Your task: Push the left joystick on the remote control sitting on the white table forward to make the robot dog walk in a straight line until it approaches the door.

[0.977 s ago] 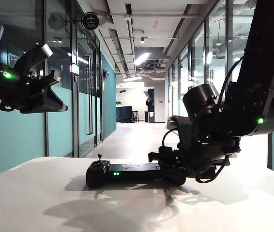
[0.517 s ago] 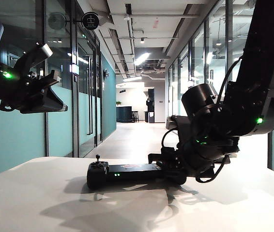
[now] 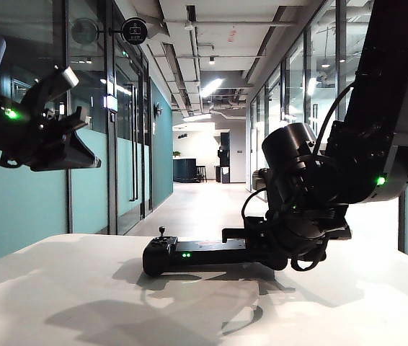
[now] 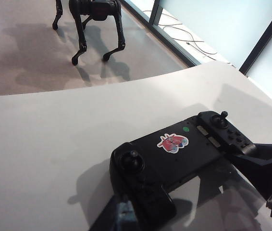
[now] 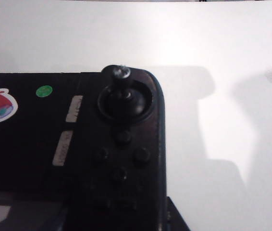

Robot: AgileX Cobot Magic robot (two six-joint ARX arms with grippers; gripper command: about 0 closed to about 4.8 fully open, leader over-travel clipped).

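Note:
The black remote control (image 3: 197,254) lies on the white table (image 3: 60,303). Its left joystick (image 3: 162,232) stands free at the end away from my right gripper (image 3: 260,249), which is shut on the other end. In the right wrist view that end's matching stick (image 5: 121,73) rises over the remote control (image 5: 40,144). My left gripper (image 3: 81,155) hangs high at the left, apart from everything. Its tip (image 4: 125,216) hovers away from the left joystick (image 4: 133,156); its opening is hidden. The robot dog (image 4: 95,14) stands on the floor beyond the table.
The table's curved far edge (image 4: 102,84) drops to the grey floor. Loose cables (image 4: 174,29) lie by the glass wall. Glass doors (image 3: 128,144) line the corridor's left side. My right arm (image 3: 377,108) fills the space over the table's right side.
My right gripper has swung with the remote control, so the controller's left end sits further right. The left arm has stayed in place.

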